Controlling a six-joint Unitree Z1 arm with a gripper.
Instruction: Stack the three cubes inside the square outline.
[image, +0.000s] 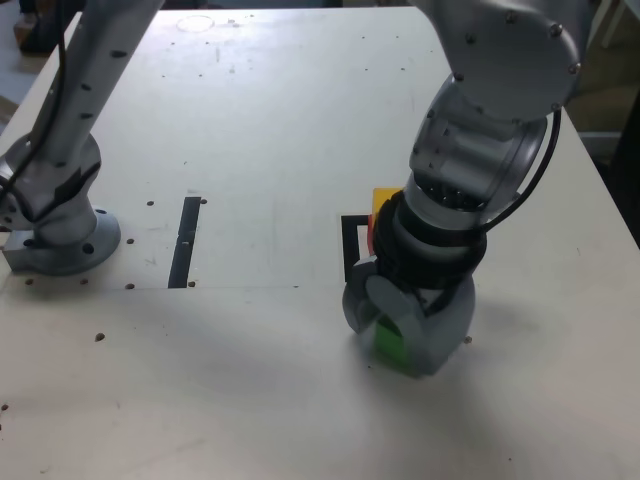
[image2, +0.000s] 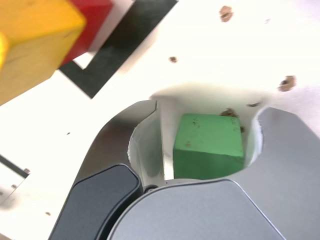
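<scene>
Green cube (image2: 207, 145) | between gripper (image2: 200, 150) jaws, grasp uncertain | outside square outline (image2: 120, 45), table open around

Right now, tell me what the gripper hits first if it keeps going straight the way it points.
The green cube, already between the jaws of the gripper; right beneath it, seemingly, the table.

I count three cubes: one green cube (image2: 209, 137) between my jaws, one yellow cube (image2: 35, 42) and one red cube (image2: 90, 22). There is one square outline (image2: 117, 50) of black tape, one narrow black strip (image: 186, 240), and one table (image: 270, 120) with many small holes.
</scene>
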